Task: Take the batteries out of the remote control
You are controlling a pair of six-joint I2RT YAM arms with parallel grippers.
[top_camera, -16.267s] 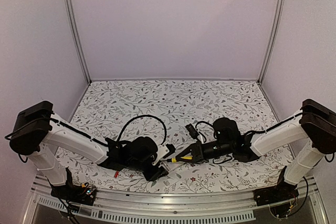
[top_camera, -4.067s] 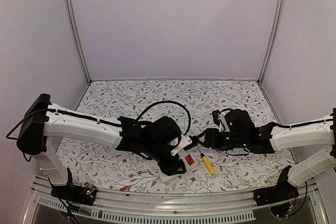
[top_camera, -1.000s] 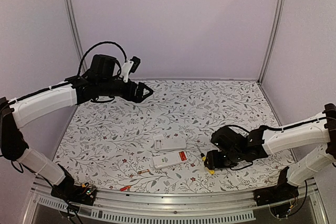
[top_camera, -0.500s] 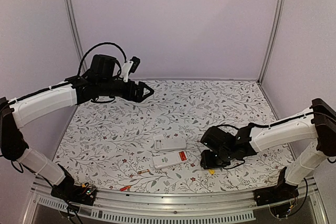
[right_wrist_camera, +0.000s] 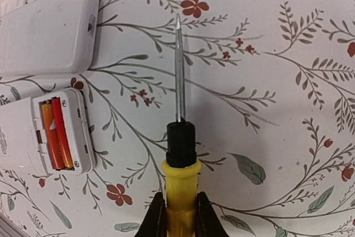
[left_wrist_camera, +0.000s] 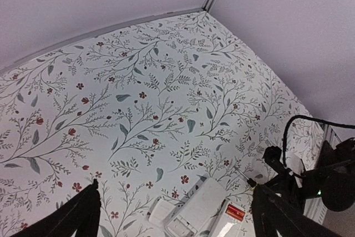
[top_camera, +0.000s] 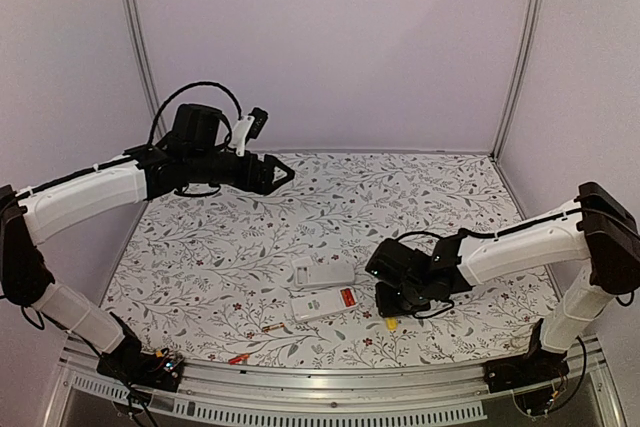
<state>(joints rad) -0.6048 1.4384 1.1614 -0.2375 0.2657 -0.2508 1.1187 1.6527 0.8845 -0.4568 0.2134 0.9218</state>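
Observation:
A white remote control (top_camera: 318,306) lies face down near the front with its compartment open; two red-orange batteries (top_camera: 347,296) sit in it. They also show in the right wrist view (right_wrist_camera: 55,134) and the left wrist view (left_wrist_camera: 234,212). My right gripper (top_camera: 388,302) is low over the table just right of the remote, shut on a yellow-handled screwdriver (right_wrist_camera: 181,187) whose shaft (right_wrist_camera: 179,70) points past the remote. My left gripper (top_camera: 278,175) is raised high at the back left, open and empty (left_wrist_camera: 175,192).
A second white remote-like body (top_camera: 325,273) lies just behind the remote, with a small white cover (left_wrist_camera: 161,210) at its end. One loose battery (top_camera: 270,327) lies on the table at the front, and another (top_camera: 238,357) lies on the front rail.
My right gripper has slid left along the table with the screwdriver, closer to the open remote. The left arm has risen and moved to the back left.

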